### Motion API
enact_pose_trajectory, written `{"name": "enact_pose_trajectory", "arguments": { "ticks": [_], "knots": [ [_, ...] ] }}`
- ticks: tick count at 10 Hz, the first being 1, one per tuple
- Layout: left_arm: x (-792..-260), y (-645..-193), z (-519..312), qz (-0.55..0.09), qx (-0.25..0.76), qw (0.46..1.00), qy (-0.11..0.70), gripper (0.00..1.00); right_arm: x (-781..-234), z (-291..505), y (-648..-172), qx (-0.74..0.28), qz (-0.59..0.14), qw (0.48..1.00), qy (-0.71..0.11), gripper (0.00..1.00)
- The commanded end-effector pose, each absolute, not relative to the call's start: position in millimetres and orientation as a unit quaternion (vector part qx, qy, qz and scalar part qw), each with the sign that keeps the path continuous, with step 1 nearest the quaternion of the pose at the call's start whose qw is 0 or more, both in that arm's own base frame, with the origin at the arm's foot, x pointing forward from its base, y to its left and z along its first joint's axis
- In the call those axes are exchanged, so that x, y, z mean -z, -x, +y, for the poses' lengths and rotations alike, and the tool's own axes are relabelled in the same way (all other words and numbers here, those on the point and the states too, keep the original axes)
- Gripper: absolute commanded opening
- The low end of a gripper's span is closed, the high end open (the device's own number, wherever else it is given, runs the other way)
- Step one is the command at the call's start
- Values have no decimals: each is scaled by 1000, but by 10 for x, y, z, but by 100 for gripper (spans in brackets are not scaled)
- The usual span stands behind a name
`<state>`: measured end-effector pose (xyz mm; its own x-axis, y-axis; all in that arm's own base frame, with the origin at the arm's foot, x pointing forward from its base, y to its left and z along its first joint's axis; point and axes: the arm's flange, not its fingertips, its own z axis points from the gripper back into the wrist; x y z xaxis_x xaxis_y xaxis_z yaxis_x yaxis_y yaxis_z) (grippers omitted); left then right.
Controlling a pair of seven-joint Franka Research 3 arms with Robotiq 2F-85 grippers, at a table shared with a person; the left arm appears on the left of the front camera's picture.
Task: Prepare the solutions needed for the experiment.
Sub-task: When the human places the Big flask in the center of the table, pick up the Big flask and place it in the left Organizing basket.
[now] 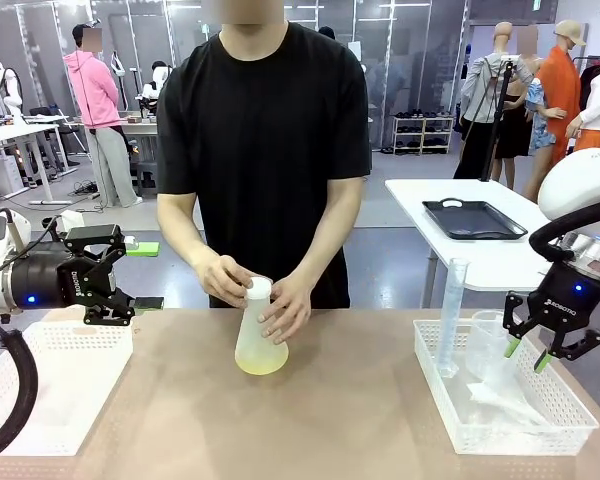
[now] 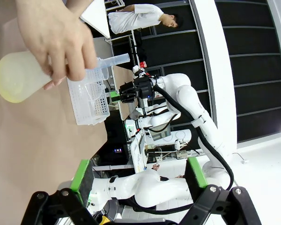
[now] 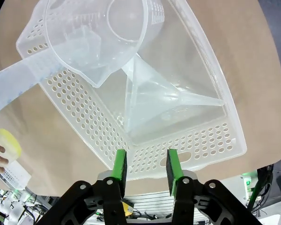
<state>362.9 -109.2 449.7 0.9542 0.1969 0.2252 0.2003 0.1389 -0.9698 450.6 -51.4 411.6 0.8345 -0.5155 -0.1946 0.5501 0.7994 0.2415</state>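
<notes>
Left hand (image 1: pixel 123 280) of the robot is hanging at the left edge of the table (image 1: pixel 360 420), above the far side of an empty white basket (image 1: pixel 60 380), with its fingers spread wide and gripping nothing; its own camera is showing the same wide gap (image 2: pixel 136 194).

Right hand (image 1: pixel 526 355) is hovering over the right part of the right basket (image 1: pixel 500 440). Its green pads (image 3: pixel 120 164) are standing partly apart with nothing between them, and they are pointing down at the basket's near rim (image 3: pixel 215 145).

At the middle of the table, near the far edge, a frosted conical flask (image 1: pixel 260 345) is standing upright. The pale yellow-green solution (image 1: pixel 260 364) is sitting as a shallow layer in its wide base. A white stopper (image 1: pixel 258 288) is sitting in the neck. One of the person's hands (image 1: pixel 220 275) is holding the neck from the left, and the person's other hand (image 1: pixel 285 312) is lying against the flask's right side.

Inside the right basket, a tall clear measuring cylinder (image 1: pixel 452 310) is leaning at the left end, a clear beaker (image 3: pixel 98 37) is standing upright, and a clear funnel (image 3: pixel 154 93) is lying beside the beaker.
</notes>
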Motion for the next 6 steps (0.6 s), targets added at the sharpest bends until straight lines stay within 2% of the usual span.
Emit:
{"name": "enact_pose_trajectory", "arguments": {
  "ticks": [1,6],
  "knots": [
    [-4513,-3627,-1084,-154,3,740,655,100,-4110,-512,-4506,282,61,946,-146,45],
    [-4513,-3627,-1084,-154,3,740,655,100,-4110,-512,-4506,282,61,946,-146,45]
  ]
}}
